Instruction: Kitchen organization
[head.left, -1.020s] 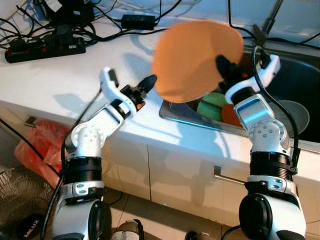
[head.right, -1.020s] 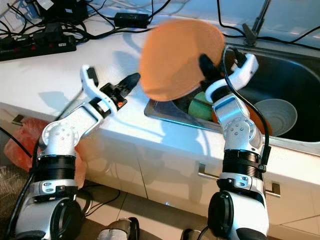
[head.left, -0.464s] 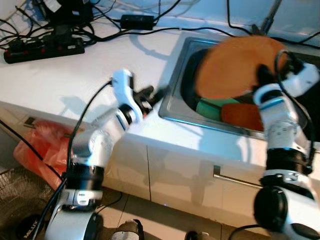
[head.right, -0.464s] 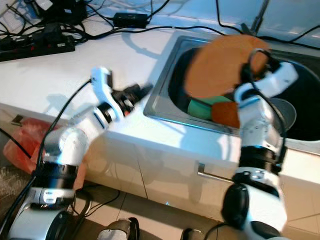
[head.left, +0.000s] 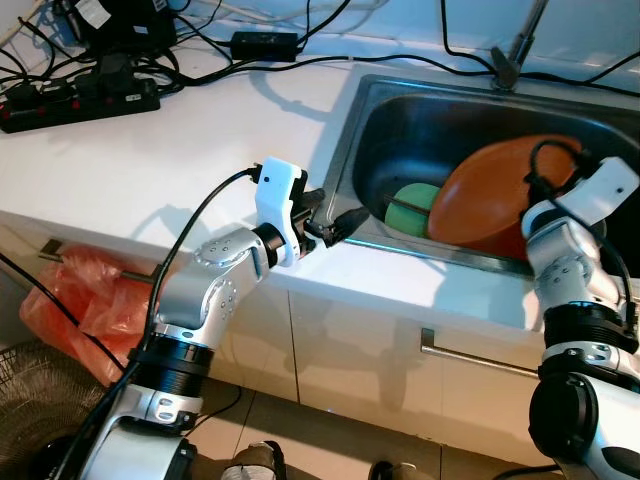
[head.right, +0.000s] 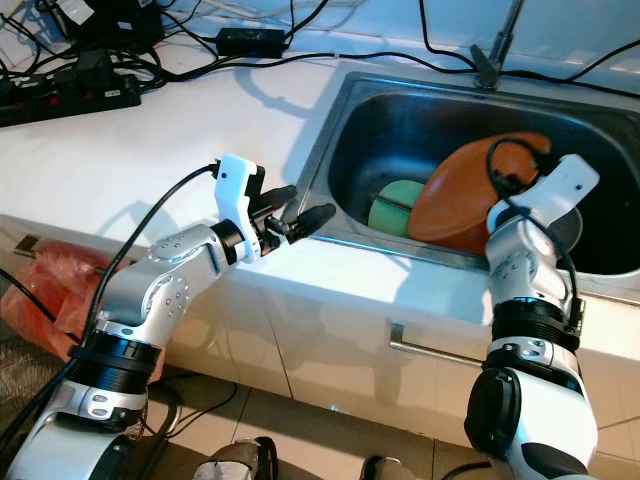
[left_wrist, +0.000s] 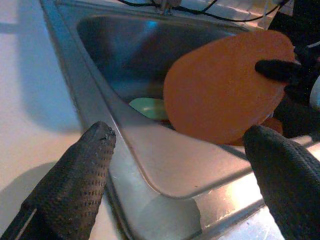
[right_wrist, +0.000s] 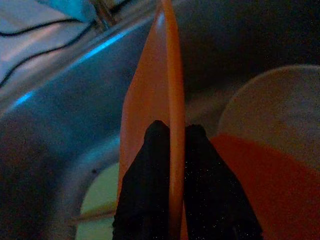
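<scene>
Silver arms, white wrists, black cables.

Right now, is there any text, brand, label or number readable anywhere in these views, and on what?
None can be read.
The power strip and the black adapter on the counter show no legible marking.
The orange plate held by the right gripper, and the sink, are plain.
</scene>
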